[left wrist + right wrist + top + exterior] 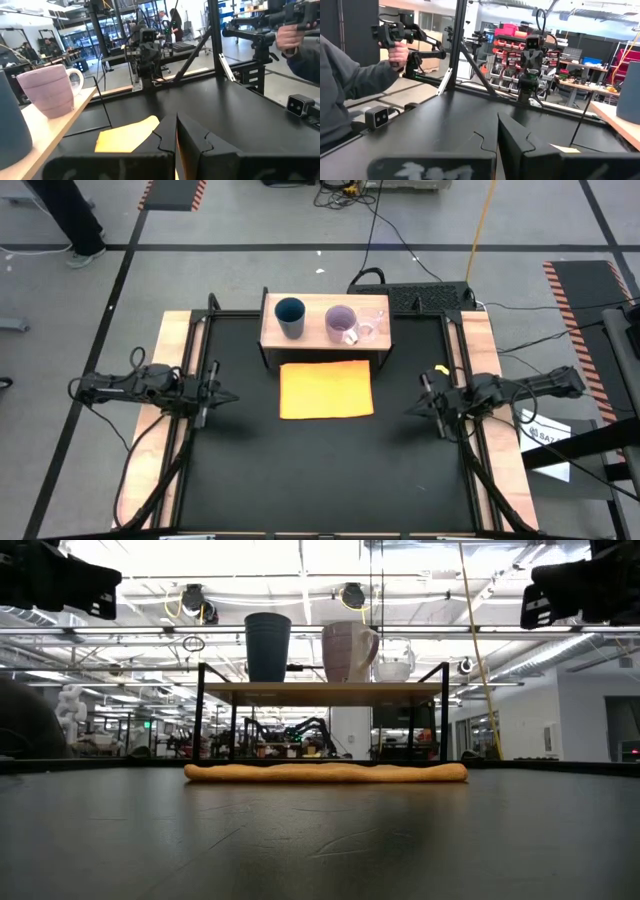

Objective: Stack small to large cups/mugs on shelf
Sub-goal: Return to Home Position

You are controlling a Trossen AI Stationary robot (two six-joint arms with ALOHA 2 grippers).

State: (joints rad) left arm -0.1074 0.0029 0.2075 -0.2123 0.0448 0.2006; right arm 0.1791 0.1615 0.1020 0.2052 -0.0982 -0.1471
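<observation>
Three cups stand upright in a row on the light wooden shelf [322, 340] at the table's far side: a dark blue tumbler [290, 316] at its left, a lilac mug [341, 323] in the middle, a clear cup [371, 325] at its right, close beside the mug. In the low view the tumbler [267, 646], mug [347, 650] and clear cup [394, 663] rest by their bases on the shelf top [322, 690]. My left gripper [228, 395] hovers shut at the table's left. My right gripper [412, 409] hovers shut at the table's right. Both are empty.
A flat orange sheet [326, 389] lies on the black table just in front of the shelf. A person holding a controller shows beyond the table in the right wrist view [350, 85]. Open black table surface [320, 470] lies toward the near edge.
</observation>
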